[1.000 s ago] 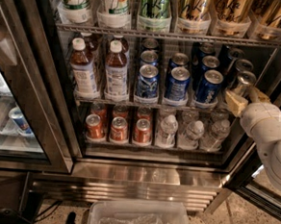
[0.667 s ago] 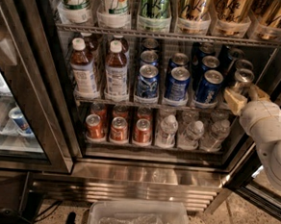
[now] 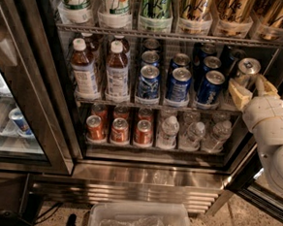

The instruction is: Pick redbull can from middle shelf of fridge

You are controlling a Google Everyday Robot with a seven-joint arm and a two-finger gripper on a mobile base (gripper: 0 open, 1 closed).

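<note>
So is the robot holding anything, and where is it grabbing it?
Yes, the gripper holds the redbull can by its lower sides, fingers either side, at the middle shelf's right end.

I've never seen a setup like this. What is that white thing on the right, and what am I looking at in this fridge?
That white thing is a robot's arm, ending in a two-finger gripper. There is only one picture, from a single camera facing the open fridge slightly from above; where it is mounted I cannot say. The gripper is at the right end of the middle shelf, right up against the slim silver redbull can it is meant to take out. Whether it has hold of the can I cannot tell. That shelf also holds wider blue cans and brown bottles. Above stand tall colourful cans; below, red cans and clear bottles. A plastic bin sits on the floor.
</note>
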